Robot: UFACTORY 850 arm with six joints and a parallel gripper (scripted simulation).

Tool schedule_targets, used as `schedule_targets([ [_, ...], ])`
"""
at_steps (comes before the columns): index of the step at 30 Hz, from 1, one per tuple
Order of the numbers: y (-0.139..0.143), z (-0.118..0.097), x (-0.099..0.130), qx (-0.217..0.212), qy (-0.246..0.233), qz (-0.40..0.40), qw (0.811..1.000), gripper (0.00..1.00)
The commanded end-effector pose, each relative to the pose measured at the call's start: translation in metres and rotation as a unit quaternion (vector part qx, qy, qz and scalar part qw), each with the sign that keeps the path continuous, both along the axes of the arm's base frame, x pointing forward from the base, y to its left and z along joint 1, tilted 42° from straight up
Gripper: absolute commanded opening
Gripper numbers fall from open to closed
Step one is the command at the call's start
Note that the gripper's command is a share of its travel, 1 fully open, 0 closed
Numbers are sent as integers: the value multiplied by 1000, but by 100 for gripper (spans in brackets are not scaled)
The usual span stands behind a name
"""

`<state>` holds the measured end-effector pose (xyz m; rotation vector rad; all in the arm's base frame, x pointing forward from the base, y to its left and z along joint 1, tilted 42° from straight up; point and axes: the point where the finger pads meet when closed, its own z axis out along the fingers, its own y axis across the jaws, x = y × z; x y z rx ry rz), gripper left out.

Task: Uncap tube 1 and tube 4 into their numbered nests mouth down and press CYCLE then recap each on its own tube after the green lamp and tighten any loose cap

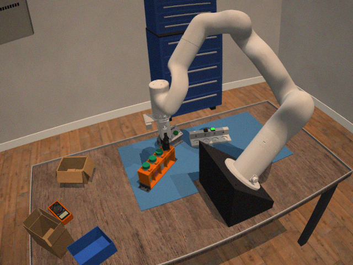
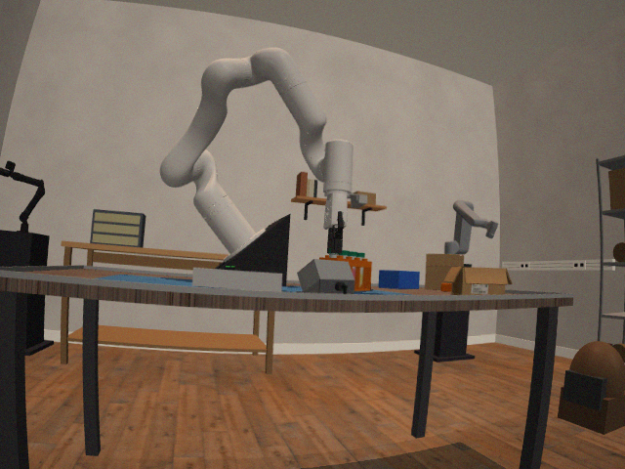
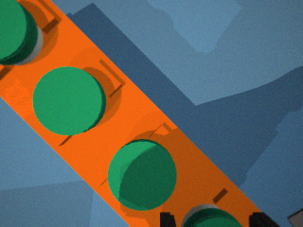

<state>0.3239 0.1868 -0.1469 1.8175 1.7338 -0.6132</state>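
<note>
The orange decapping station (image 1: pixel 144 179) (image 3: pixel 109 130) bears green caps on all four tubes: cap 1 (image 1: pixel 145 165) (image 3: pixel 9 33), cap 2 (image 1: pixel 152 158) (image 3: pixel 68 100), cap 3 (image 1: pixel 159 152) (image 3: pixel 142 175) and cap 4 (image 3: pixel 213 222). A pale grey band shows beside caps 1 and 4 in the wrist view. My gripper (image 1: pixel 165 147) (image 2: pixel 334 250) is slightly open, its fingers astride cap 4 with small gaps. The cap tray (image 1: pixel 196 143) (image 2: pixel 236 279) has no caps in its nests. Its green lamp (image 1: pixel 212 129) is lit; the amber lamp (image 1: pixel 206 130) is dark. The green key (image 1: pixel 175 132) shows; the blue key is hidden.
The key housing (image 1: pixel 180 137) (image 2: pixel 325 276) stands just behind the station's tube 4 end. The black arm base (image 1: pixel 216 182) stands in front of the cap tray. Two cardboard boxes (image 1: pixel 69 175) (image 1: pixel 57 242), an orange multimeter (image 1: pixel 58 209) and a blue bin (image 1: pixel 92 248) lie to the left.
</note>
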Motion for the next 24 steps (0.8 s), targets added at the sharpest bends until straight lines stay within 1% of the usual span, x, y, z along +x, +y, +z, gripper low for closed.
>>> schedule_targets([
  [1, 1, 1, 1, 1, -2, 0, 1000, 46],
  [9, 1, 1, 1, 1, -2, 0, 1000, 46],
  [12, 2, 1, 1, -5, 81, 93, 992, 46],
  [13, 2, 1, 1, -5, 81, 93, 992, 46],
  [14, 2, 1, 1, -7, 108, 124, 986, 46],
  [15, 2, 1, 1, -7, 108, 124, 986, 46],
  [17, 2, 1, 1, -11, 161, 184, 970, 46],
  [18, 2, 1, 1, -11, 162, 185, 969, 46],
  [19, 2, 1, 1, -13, 189, 215, 958, 46],
  [22, 2, 1, 1, -13, 189, 215, 958, 46],
  [24, 2, 1, 1, -17, 241, 273, 931, 46],
])
